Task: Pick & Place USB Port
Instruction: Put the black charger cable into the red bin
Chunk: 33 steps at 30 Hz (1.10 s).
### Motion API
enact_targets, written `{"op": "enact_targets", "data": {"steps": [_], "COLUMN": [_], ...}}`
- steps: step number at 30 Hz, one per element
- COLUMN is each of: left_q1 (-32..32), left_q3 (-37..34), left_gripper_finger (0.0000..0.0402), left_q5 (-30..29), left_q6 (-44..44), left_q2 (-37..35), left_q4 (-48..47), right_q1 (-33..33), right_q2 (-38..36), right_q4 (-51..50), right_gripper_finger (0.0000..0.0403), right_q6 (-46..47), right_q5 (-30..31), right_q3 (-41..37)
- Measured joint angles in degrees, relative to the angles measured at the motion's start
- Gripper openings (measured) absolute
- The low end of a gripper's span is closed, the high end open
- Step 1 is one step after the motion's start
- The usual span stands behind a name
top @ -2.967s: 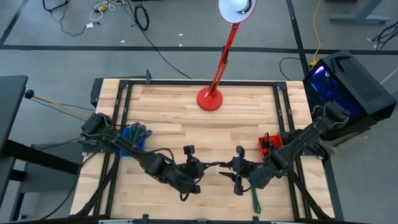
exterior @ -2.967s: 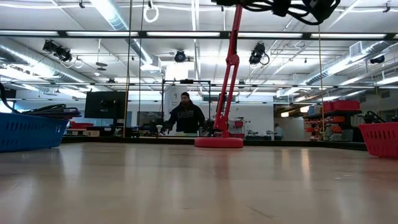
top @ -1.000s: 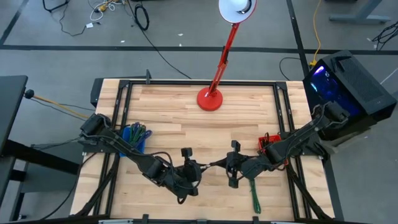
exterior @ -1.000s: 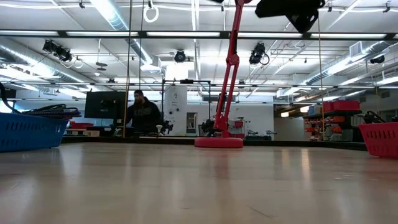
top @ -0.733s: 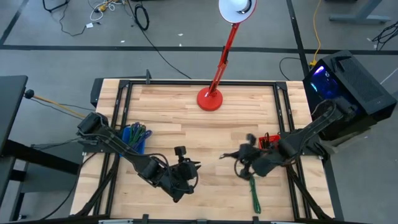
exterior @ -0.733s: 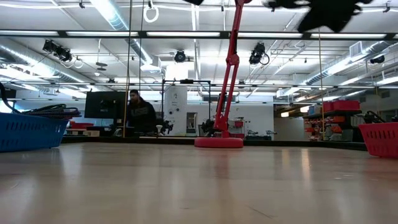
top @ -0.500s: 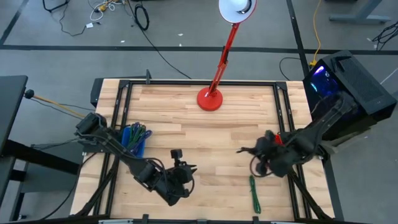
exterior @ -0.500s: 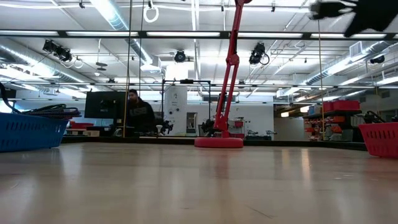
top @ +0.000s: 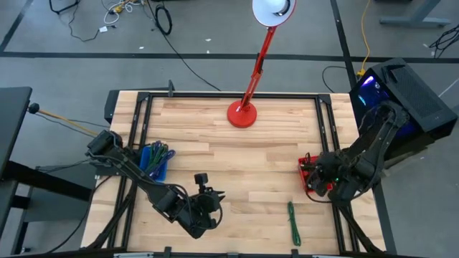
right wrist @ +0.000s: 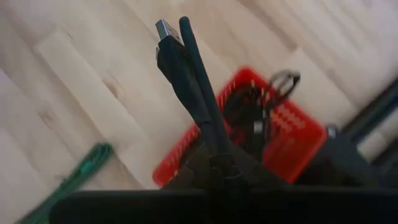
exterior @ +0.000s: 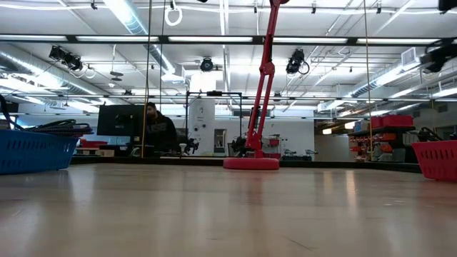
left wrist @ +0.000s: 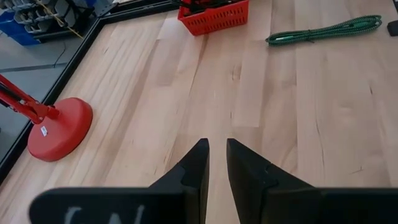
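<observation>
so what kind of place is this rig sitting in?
Looks like a robotics lab or workshop, not a home. The low view shows an open industrial ceiling with strip lights and a person at a monitor behind the table, and the high view shows loose floor cables around the wooden workbench.

Wooden table (top: 215, 143) — red lamp base (top: 242, 114), two baskets, green cable (top: 293, 223).

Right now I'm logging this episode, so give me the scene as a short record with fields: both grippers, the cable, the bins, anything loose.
right gripper: shut on black USB cable, above the red basket
left gripper: nearly shut, holding nothing, over bare wood near the table's front
red basket contents: dark cables
blue basket: left side, holds cables
green cable: lying loose on the table
red lamp: base at the far edge
</observation>
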Motion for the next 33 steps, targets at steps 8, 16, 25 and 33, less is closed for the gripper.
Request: {"op": "enact_targets", "data": {"steps": [8, 16, 25, 33], "left_q1": [0.00, 0.00, 0.02, 0.09], "left_q3": [0.00, 0.00, 0.00, 0.00], "left_gripper_finger": [0.0062, 0.0062, 0.0062, 0.0062], "left_q5": [0.01, 0.01, 0.03, 0.01], "left_q6": [-0.53, -1.09, -1.14, -1.36], "left_q2": [0.00, 0.00, 0.00, 0.00], "left_q4": [0.11, 0.11, 0.12, 0.12], "right_q1": [2.30, 2.31, 2.31, 1.59], "right_q2": [0.95, 1.69, 1.67, 1.67], "right_q4": [-5.81, -5.89, -5.82, -5.85], "right_gripper_finger": [0.0012, 0.0012, 0.0012, 0.0012], "right_q6": [11.32, 15.25, 16.88, 17.86], "right_q5": [-8.54, -13.73, -15.72, -12.14], "right_q3": [0.00, -3.63, -6.62, -6.62]}}
